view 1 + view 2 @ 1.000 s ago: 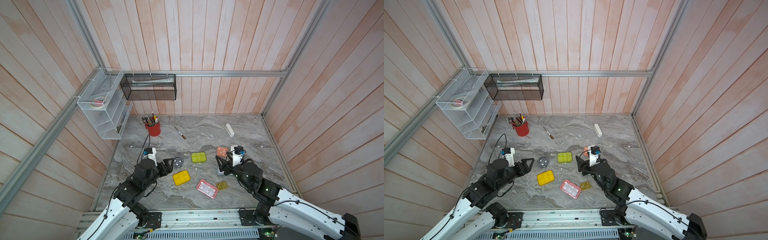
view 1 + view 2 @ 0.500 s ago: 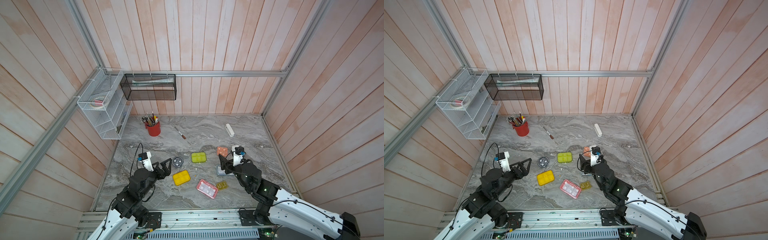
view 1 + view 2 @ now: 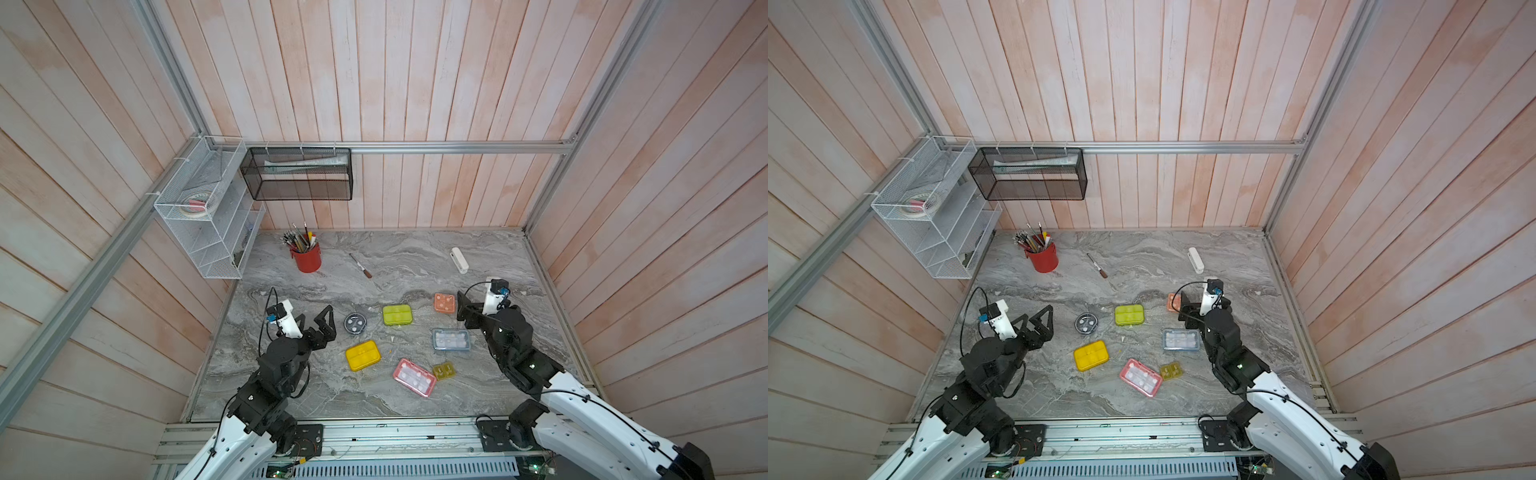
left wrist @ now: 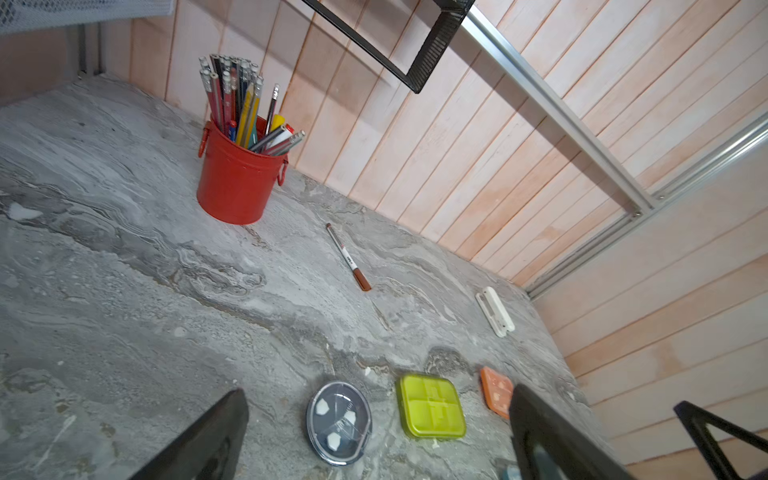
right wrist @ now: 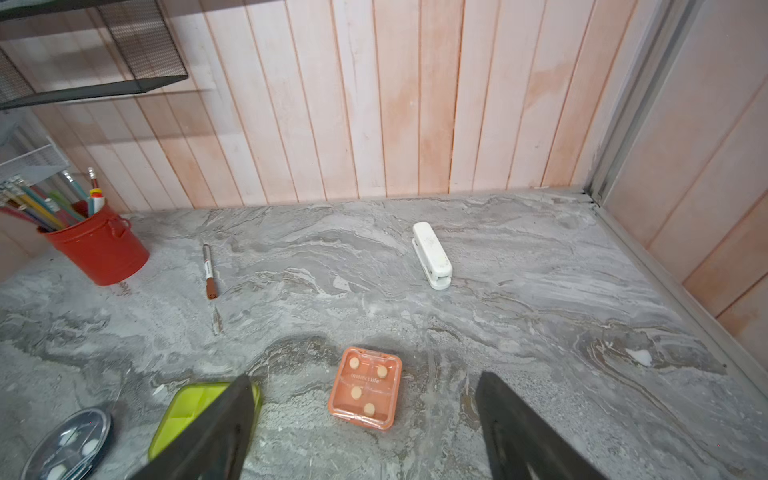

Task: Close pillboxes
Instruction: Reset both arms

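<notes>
Hovering the left claw (image 4: 376, 390) released, jaws wide, above the desk (image 3: 415, 257) near the dark round pillbox (image 3: 355, 323). Hovering the right claw (image 5: 363, 376) released too, gripping nothing, beside the orange square pillbox (image 3: 444, 302). Lying flat mid-desk: lime-green pillbox (image 3: 397, 314), yellow pillbox (image 3: 363, 355), blue-grey pillbox (image 3: 451, 340), pink pillbox (image 3: 414, 378) just beside small amber pillbox (image 3: 444, 370).

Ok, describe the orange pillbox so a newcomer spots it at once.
Start at the grey marble table and find the white bar near its back wall. Just nearer the robot lies the orange pillbox: the only square orange case, smaller than the lime-green pillbox beside it.
</notes>
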Robot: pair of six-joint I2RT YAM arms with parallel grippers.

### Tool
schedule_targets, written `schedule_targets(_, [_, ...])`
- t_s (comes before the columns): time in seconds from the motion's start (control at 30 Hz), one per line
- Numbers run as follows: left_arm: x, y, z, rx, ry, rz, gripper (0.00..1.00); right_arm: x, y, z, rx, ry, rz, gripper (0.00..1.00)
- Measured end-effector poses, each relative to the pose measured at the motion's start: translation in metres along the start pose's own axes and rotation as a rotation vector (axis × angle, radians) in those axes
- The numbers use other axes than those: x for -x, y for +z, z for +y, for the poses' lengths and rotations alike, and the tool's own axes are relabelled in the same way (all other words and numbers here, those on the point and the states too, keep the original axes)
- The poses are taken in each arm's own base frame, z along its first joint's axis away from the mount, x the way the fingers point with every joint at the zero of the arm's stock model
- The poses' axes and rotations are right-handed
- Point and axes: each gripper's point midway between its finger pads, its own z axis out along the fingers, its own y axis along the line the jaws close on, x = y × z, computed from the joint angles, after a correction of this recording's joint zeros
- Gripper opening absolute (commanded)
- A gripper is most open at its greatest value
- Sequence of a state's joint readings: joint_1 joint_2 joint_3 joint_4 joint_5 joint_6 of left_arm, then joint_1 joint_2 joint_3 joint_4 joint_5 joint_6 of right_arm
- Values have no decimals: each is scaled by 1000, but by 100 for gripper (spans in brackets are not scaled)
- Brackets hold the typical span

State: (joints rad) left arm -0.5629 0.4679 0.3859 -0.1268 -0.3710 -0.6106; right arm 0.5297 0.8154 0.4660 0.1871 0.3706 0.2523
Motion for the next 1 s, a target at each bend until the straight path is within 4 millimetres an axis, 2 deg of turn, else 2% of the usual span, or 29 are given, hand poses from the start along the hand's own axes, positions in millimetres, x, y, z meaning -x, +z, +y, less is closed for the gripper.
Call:
schedule_targets(0.13, [1,15,0,41,66,-2,100,4,18,-29,-39,50,26,86])
schedule_targets(0.27, [0,25,7,103,113,-16,100,8,29,-55,-78,80,31,88])
schedule_targets(0.37, [9,28,10,134,143,-57,100,9,31,-84,-150,107,30,89])
schedule_targets(0.43, [19,27,12,151,157,-100,100,12,30,-95,-182,119,14,89])
schedule_targets(0.6, [44,31,22,208,183,-169,100,12,23,-104,-208,106,-26,87])
schedule_targets(0.73, [60,37,42,287,179,-193,100,0,20,-111,-236,53,-33,82])
schedule_targets(0.87, [63,42,50,320,180,-187,100,-18,18,-116,-249,-24,-26,80])
schedule_targets(1.0, [60,48,54,333,204,-173,100,-28,22,-119,-257,-96,-50,80])
